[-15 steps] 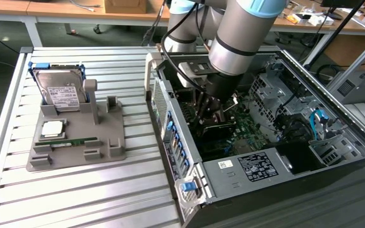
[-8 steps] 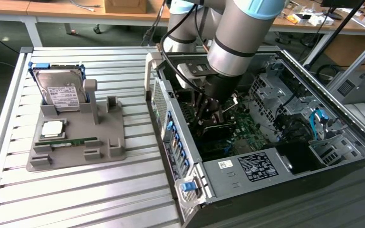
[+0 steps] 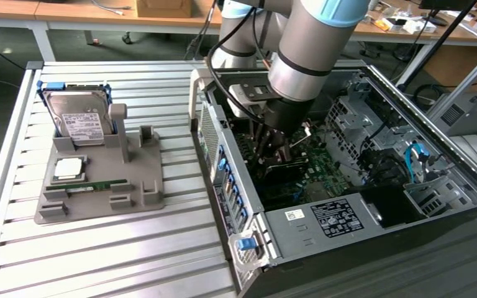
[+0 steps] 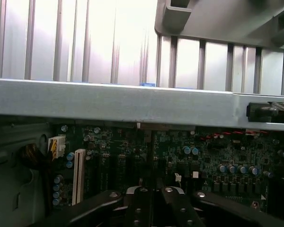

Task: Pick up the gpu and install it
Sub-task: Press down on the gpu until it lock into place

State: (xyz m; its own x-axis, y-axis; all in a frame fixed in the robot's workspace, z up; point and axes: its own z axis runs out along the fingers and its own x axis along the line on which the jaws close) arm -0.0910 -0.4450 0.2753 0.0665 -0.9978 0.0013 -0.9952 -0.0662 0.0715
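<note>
The claw (image 3: 273,149) is lowered inside the open computer case (image 3: 305,230), over the motherboard (image 3: 322,171). Its fingers (image 4: 141,201) are pressed nearly together, pinching the gpu (image 4: 151,165), a thin dark card seen edge-on and standing upright against the board. On the slatted surface (image 3: 97,248), toward the exterior view's left, a grey holder (image 3: 143,180) carries a hard drive (image 3: 81,121) and a memory stick (image 3: 89,185).

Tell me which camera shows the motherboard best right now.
The wrist view: the motherboard spreads across it close up, with capacitors and slots distinct. In the exterior view the motherboard sits deep in the case, partly behind the arm.
</note>
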